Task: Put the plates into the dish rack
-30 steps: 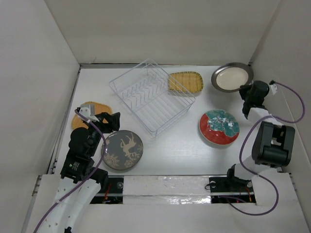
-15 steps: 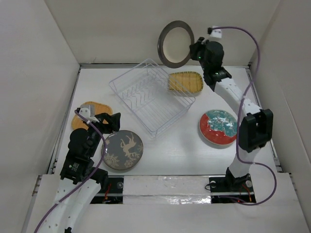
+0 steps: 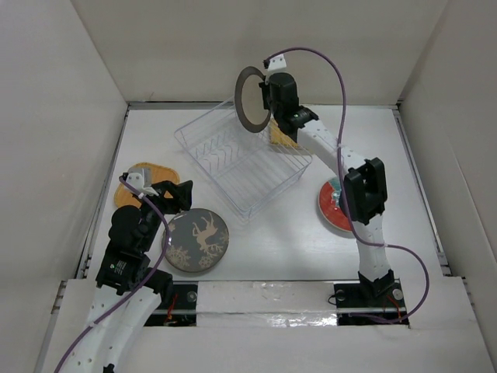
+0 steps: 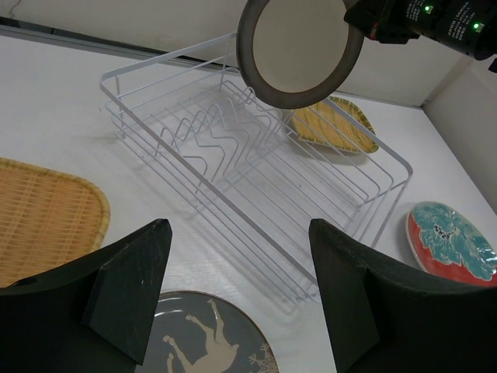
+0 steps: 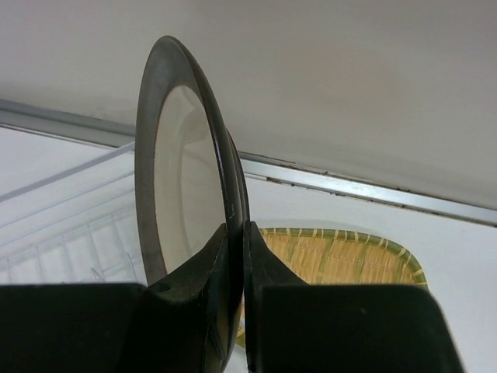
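The grey-rimmed cream plate (image 3: 251, 99) stands on edge in the air at the upper middle of the top view, over the far corner of the dish rack (image 3: 210, 176) and not touching its wires. The right gripper (image 3: 265, 101) pinches it by the rim, fingers clamped on either side of the edge in the right wrist view, the cream face turned to the left of that frame. The white wire rack sits diagonally at the centre of the table, with no plate in it.

Just right of the rack lies the yellow ribbed plate (image 3: 283, 138), partly covered by the right arm. The red-rimmed teal plate (image 3: 335, 210) lies flat at centre right – the arm crosses it too.

At lower left, the left gripper (image 3: 177, 196) hangs with its fingers spread wide and nothing between them. The dark grey deer plate (image 3: 196, 239) lies flat just below and right of it, and the orange plate (image 3: 144, 180) just above and left, partly under the arm.
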`<action>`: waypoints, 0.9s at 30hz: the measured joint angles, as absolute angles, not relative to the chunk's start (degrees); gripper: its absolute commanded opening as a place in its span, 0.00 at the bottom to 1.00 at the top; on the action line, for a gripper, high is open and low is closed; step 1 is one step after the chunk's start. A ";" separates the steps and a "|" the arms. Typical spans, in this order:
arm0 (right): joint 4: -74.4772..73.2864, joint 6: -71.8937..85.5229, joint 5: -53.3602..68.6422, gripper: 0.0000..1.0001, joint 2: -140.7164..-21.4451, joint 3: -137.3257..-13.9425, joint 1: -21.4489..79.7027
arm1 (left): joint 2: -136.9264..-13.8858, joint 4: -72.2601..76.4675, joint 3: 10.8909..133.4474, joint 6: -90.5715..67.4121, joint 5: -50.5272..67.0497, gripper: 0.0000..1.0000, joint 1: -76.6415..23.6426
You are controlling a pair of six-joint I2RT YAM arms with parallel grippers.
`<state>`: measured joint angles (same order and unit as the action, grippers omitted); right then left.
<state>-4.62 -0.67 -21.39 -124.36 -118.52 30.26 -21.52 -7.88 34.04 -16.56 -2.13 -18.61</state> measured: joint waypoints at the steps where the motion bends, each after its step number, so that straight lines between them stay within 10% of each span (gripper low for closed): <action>1: -4.49 -1.78 -22.24 0.00 -124.36 -118.52 30.98 | -21.52 -7.88 34.04 -16.56 -2.13 0.68 -18.61; 21: 15.42 -16.97 -37.52 0.06 -123.35 -100.68 42.85 | -21.08 -7.88 34.04 -16.56 -1.98 0.68 -18.61; 27: 17.80 -13.43 -41.54 0.44 -122.65 -97.58 43.68 | -21.08 -7.88 34.04 -16.56 -1.96 0.68 -18.61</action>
<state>17.80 -13.43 -41.54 -122.65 -97.58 43.68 -21.08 -7.88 34.04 -16.56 -1.96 -18.61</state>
